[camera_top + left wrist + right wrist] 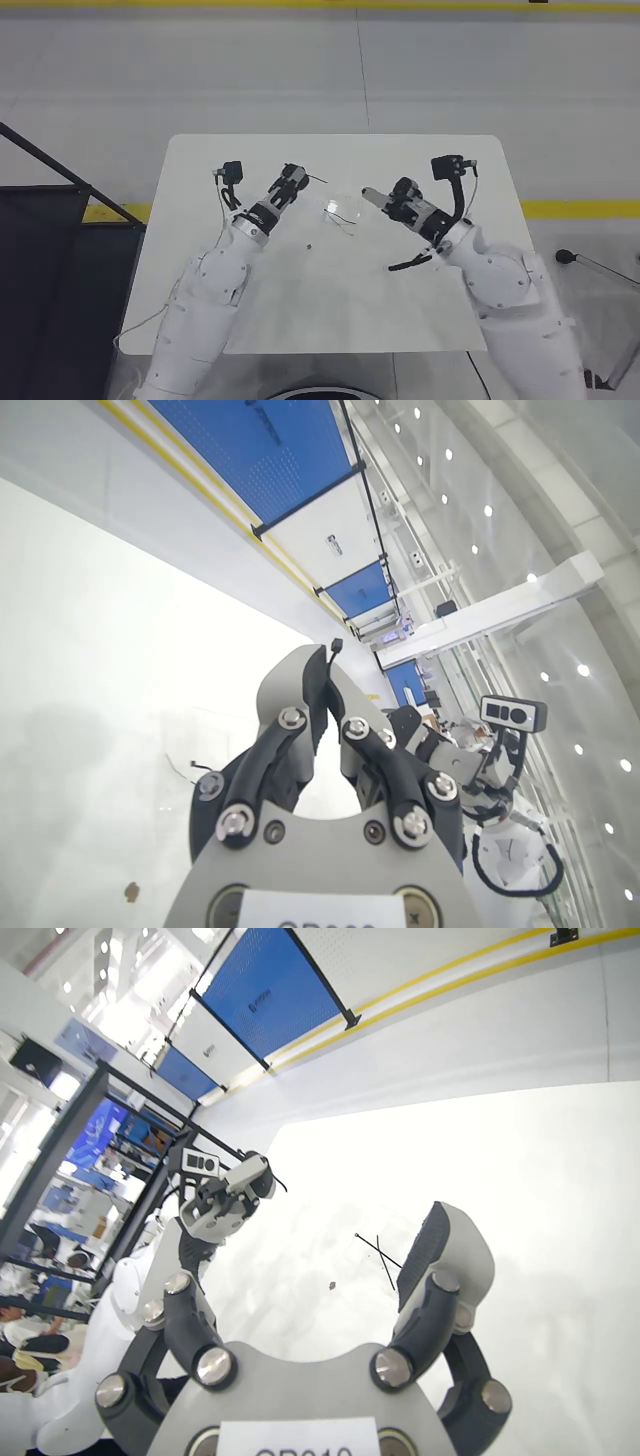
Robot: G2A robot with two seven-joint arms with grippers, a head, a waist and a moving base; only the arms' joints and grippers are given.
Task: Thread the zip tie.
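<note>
Left gripper [324, 657]: fingers clamped together on the black zip tie [336, 646], its head protruding past the tips. Right gripper [371, 195]: fingers apart, empty, near loose ties [380, 1255] on the tabletop [525, 1168]. Likely risk: the thin strap pivots or slips, misaligning tail and head.

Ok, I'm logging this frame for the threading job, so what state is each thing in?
left claw: shut on a zip tie.
held zip tie: pinched in the left claw, head sticking out past the tips.
right claw: open, holding nothing.
loose zip ties: two, lying crossed on the table, unthreaded.
</note>
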